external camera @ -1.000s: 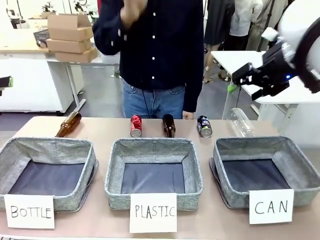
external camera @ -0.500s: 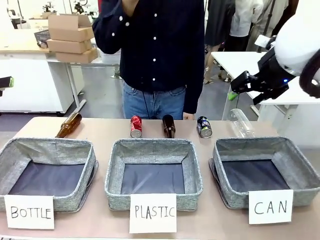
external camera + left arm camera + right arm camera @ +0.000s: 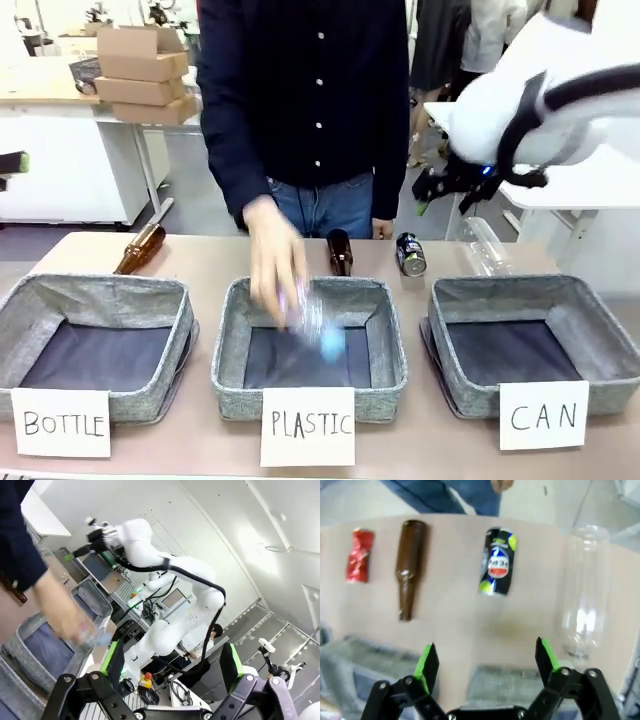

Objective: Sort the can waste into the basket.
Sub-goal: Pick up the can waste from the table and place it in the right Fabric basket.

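— How far along is the sort?
— Not begun, by the look of it. The CAN basket point(image 3: 500, 286) holds nothing, and both cans lie on the worktop point(image 3: 200, 252) along its far side.
— Where exactly?
— The dark can point(image 3: 498, 568) lies between the brown bottle point(image 3: 410, 567) and the clear bottle point(image 3: 582, 590), apart from both, just beyond the gap between the PLASTIC basket point(image 3: 230, 300) and the CAN basket. The red can point(image 3: 359, 555), dented, lies on the other side of the brown bottle.
— And the arms?
— The right pincer point(image 3: 485, 659) hangs above the far side of the worktop, fingers apart, nothing between them. The dark can sits almost straight ahead of it, so that one looks like the first pick. The left pincer point(image 3: 171, 661) is spread wide and empty too, well away from the cans.
— The person?
— A hand point(image 3: 272, 262) is over the PLASTIC basket with a blurred bottle point(image 3: 318, 325); that's no can waste.
— So what's left?
— Everything: two grasps, two carries, two drops into the CAN basket.
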### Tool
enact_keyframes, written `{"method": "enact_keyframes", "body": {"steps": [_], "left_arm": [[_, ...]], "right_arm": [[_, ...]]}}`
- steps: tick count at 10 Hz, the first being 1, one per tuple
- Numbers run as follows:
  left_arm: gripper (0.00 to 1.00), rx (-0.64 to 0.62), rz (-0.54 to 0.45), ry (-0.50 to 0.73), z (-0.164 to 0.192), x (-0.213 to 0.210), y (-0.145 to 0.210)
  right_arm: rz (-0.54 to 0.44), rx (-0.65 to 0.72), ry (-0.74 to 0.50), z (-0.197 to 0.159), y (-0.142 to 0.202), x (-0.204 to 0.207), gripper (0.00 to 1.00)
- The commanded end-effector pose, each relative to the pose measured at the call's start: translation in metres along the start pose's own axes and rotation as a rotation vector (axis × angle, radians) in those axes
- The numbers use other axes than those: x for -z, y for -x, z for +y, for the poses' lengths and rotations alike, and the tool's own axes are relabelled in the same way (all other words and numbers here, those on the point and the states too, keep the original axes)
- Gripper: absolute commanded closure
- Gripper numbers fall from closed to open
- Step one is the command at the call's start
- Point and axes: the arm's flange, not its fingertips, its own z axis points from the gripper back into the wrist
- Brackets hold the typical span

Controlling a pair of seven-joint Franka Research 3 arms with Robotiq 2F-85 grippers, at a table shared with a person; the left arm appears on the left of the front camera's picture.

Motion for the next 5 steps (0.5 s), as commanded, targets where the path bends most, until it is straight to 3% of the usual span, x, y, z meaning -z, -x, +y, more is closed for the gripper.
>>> {"method": "enact_keyframes", "body": {"steps": [1, 2, 3, 5], "left_arm": [[0.00, 0.025, -0.012, 0.020, -0.002, 0.001, -0.001], [0.00, 0.025, -0.012, 0.020, -0.002, 0.001, -0.001], [0.00, 0.025, -0.012, 0.020, -0.002, 0.001, -0.001], [0.00, 0.025, -0.012, 0.020, -0.002, 0.001, -0.001]], "right_arm": [[0.088, 0.066, 0.059, 0.019, -0.047, 0.052, 0.00], [0.075, 0.084, 0.039, 0.023, -0.050, 0.086, 0.00], [0.074, 0.145, 0.105, 0.025, -0.051, 0.121, 0.00], [0.059, 0.190, 0.159, 0.016, -0.055, 0.158, 0.00]]}}
